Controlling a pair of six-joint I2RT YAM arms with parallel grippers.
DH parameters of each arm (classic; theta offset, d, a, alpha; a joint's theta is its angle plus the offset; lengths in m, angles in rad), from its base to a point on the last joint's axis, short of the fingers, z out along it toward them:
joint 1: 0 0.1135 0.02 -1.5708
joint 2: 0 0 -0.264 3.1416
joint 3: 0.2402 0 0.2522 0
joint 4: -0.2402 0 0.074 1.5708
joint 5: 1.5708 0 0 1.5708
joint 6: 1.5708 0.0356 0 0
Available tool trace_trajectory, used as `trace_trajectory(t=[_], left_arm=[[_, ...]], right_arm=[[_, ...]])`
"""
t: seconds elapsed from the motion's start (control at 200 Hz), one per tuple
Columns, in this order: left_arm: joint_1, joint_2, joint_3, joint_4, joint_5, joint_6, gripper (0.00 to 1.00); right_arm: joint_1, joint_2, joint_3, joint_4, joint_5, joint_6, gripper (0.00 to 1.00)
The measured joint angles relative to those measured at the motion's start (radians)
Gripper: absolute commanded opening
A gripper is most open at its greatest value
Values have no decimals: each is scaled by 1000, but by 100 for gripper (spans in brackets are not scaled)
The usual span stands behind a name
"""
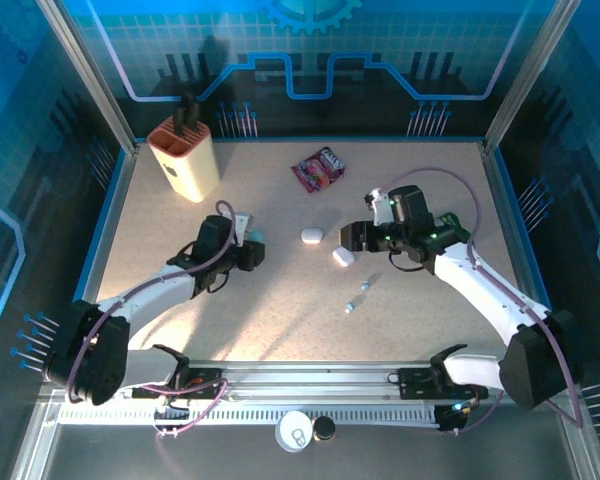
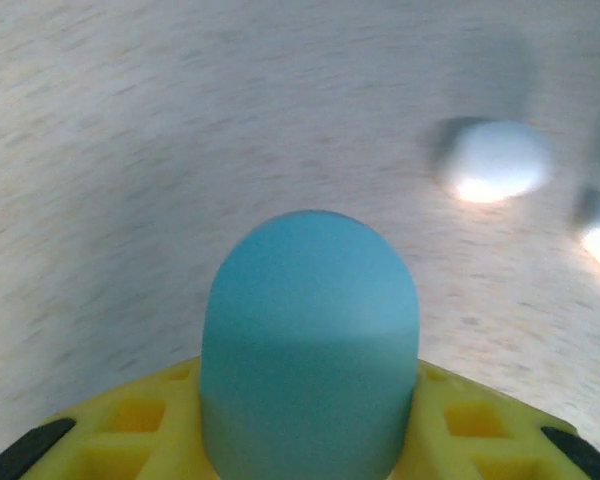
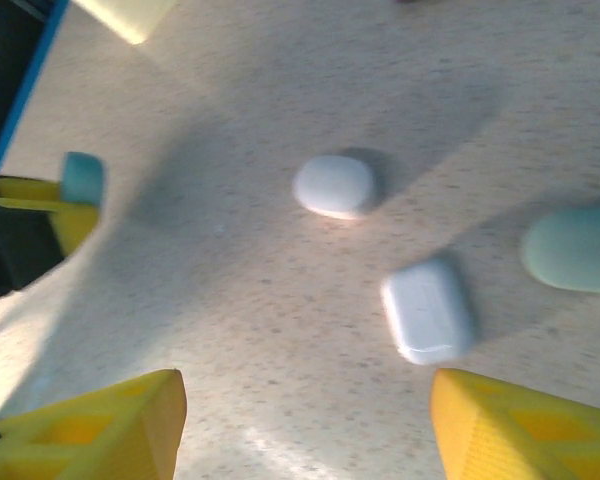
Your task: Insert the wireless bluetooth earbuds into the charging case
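My left gripper (image 1: 252, 247) is shut on a teal charging case (image 1: 258, 237). In the left wrist view that case (image 2: 310, 340) stands upright between the yellow fingers (image 2: 130, 425). Two tiny earbuds (image 1: 358, 297) lie in a loose line on the table right of centre. My right gripper (image 1: 353, 238) hovers open over the table (image 3: 305, 430), nothing between its yellow fingers (image 3: 525, 425). A white rectangular case (image 3: 427, 310) lies just ahead of its right finger, and a white oval case (image 3: 335, 185) lies farther off.
A beige holder (image 1: 183, 155) stands at the back left and a red snack bag (image 1: 318, 168) lies at the back centre. A pale teal rounded thing (image 3: 575, 250) sits blurred at the right edge of the right wrist view. Blue walls ring the table (image 1: 280, 300).
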Motion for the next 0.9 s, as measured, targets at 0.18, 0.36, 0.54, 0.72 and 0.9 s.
trace_trajectory(t=[0.18,0.36,0.54,0.72,0.9], left_arm=[[-93,3,-76,236,176,188,38],[-155,32,-75,357,254,336,36],[-208,49,-65,373,286,433,36],[-224,49,-58,388,288,467,36],[-229,57,-58,396,275,468,36]], right_arm=[[14,50,1,59,-171,68,65],[38,76,1,114,-271,125,65],[66,118,0,154,-307,157,63],[92,167,0,166,-326,174,51],[102,194,1,182,-351,188,24]])
